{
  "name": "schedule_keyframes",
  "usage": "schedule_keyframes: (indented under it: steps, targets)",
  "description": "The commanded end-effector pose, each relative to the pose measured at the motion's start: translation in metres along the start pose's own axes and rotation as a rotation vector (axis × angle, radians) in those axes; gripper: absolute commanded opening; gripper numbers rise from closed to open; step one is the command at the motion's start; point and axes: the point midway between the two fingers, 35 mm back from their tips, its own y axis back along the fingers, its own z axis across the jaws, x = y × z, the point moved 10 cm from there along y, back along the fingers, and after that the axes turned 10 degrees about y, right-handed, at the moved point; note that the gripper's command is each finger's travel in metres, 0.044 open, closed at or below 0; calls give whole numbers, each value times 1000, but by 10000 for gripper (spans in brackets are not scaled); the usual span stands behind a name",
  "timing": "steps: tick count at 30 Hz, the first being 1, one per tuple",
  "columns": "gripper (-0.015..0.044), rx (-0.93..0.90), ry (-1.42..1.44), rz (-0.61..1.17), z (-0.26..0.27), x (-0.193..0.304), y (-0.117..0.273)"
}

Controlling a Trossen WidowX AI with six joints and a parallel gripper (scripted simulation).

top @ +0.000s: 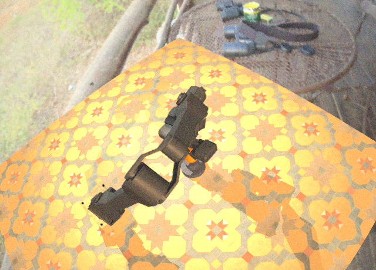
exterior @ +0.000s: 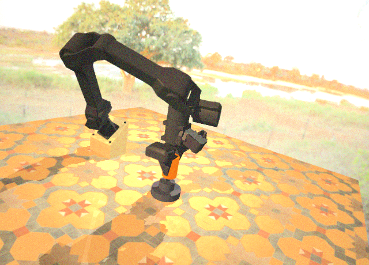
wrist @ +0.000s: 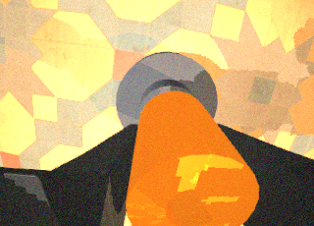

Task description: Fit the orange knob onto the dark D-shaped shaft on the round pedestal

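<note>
The orange knob (top: 190,157) (exterior: 173,170) (wrist: 183,138) is held roughly upright over the round pedestal (top: 194,170) (exterior: 165,195) (wrist: 131,90). My gripper (exterior: 172,167) (wrist: 175,132) is shut on the knob, with a dark finger on each side of it. In the exterior view, a narrower dark part (exterior: 167,184) shows between the knob's lower end and the pedestal's wide base, so the knob is not against that base. The knob hides the top of the shaft and its flat side. I cannot tell how far the shaft is inside the hole.
The arm reaches from its pale mounting block (exterior: 102,147) to above the pedestal. The patterned table top (top: 217,228) (exterior: 220,211) lies under both. In the top view, a round mesh table with binoculars, a strap and a yellow-green tin stands in the background.
</note>
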Motion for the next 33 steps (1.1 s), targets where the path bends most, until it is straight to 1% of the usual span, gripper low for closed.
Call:
schedule_keyframes:
  steps: [1,7,13,33]
  targets:
    - [0,3,6,-1,1,1,2]
    - [0,3,31,-1,1,3,4]
    - [0,3,215,-1,2,4,4]
    - [0,3,215,-1,-1,0,5]
